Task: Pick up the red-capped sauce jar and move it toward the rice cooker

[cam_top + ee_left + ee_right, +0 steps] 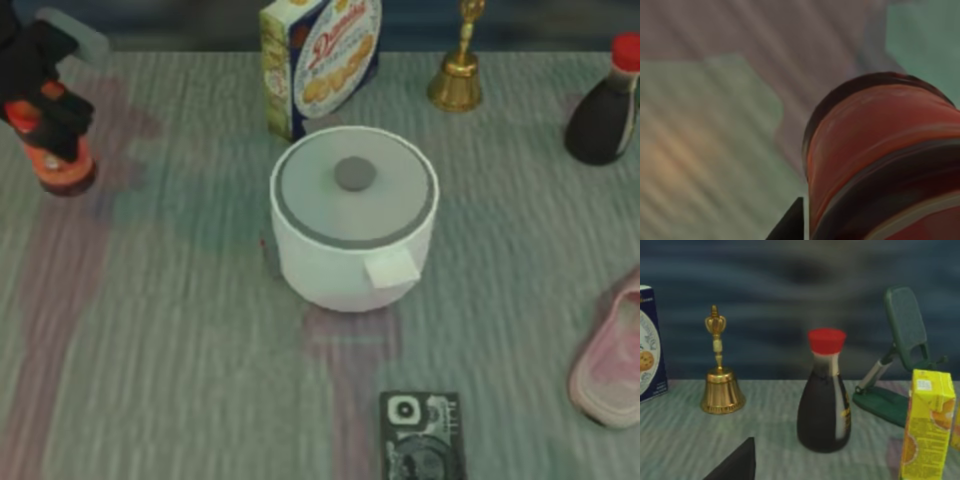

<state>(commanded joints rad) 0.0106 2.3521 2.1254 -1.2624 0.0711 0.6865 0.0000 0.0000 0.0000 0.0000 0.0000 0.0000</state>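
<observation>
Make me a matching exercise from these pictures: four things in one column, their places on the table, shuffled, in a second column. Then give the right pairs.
Things:
1. red-capped sauce jar
2. rice cooker
3. gold bell
4. dark bottle

Places:
A. table's middle
B. far edge, right of the cookie box
C. far left, under the left gripper
D. far right corner

Pairs: 1-C, 2-A, 3-B, 4-D
</observation>
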